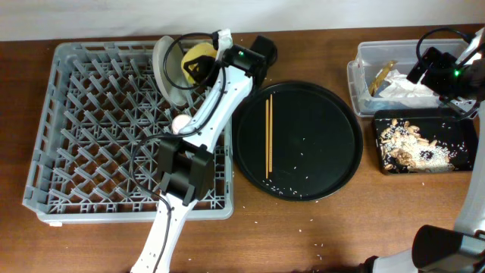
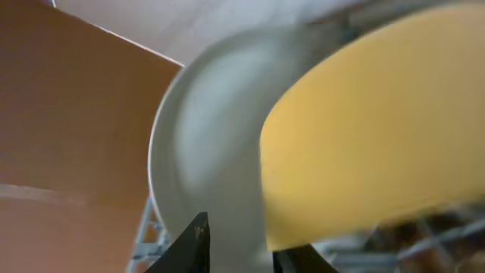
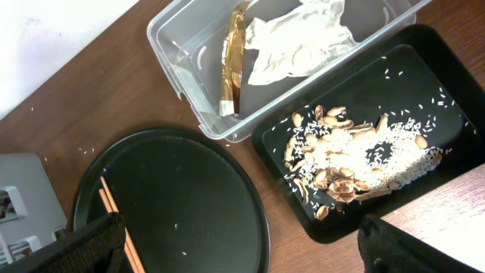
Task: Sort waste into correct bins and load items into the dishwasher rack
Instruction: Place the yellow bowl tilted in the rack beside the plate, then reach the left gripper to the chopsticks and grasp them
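**Sorting layout, overhead.** A grey peg-grid dishwasher rack (image 1: 91, 136) occupies the worktop's left. At its rear edge a white round plate (image 1: 165, 70) stands on edge among the pegs. A yellow bowl (image 1: 198, 54) is tipped on its side just beside the plate. Two thin wooden chopsticks (image 1: 268, 136) lie parallel, side by side, on the round black tray (image 1: 318, 129), with scattered rice grains (image 1: 286, 187) near its front rim. At right, the clear plastic tub (image 1: 353, 72) holds crumpled white napkins (image 1: 402, 87) and a gold foil wrapper (image 1: 383, 74). Just beside it, the shallow black rectangular tray (image 1: 458, 129) holds brownish food leftovers (image 1: 402, 140) mixed with rice.
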{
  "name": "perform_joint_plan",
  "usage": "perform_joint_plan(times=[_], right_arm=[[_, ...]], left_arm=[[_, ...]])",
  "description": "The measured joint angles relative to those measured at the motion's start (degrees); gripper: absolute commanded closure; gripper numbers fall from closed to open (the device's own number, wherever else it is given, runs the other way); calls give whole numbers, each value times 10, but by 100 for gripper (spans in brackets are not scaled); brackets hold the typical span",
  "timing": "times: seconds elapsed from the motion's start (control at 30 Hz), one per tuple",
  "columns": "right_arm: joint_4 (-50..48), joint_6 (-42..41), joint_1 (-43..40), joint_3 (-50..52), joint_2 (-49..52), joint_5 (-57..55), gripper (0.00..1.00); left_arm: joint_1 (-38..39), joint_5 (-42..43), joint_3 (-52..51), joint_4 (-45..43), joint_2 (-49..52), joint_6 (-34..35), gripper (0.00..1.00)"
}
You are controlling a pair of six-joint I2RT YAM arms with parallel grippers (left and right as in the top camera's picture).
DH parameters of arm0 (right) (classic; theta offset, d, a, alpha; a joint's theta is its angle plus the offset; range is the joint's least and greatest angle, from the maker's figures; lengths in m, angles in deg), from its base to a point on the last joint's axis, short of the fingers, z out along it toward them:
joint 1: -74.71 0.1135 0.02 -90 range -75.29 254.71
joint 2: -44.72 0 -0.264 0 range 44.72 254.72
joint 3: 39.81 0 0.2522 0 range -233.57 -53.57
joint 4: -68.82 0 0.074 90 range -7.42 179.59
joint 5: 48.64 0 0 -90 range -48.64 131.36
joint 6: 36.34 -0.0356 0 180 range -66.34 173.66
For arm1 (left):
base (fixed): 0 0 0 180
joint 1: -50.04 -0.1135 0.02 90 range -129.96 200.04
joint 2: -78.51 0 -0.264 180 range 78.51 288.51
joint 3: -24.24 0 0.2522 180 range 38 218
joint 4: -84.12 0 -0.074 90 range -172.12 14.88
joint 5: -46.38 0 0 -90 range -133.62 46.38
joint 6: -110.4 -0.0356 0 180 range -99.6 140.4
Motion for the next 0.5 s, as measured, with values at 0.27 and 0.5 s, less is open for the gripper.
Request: perform_joint_plan(times=[0.27,0.5], right_arm=[[0,0,0,0,0,0,1],[0,0,0,0,0,0,2]], left_arm=[[12,89,4,71,0,-1,50],[21,295,140,118,3,-27,32]])
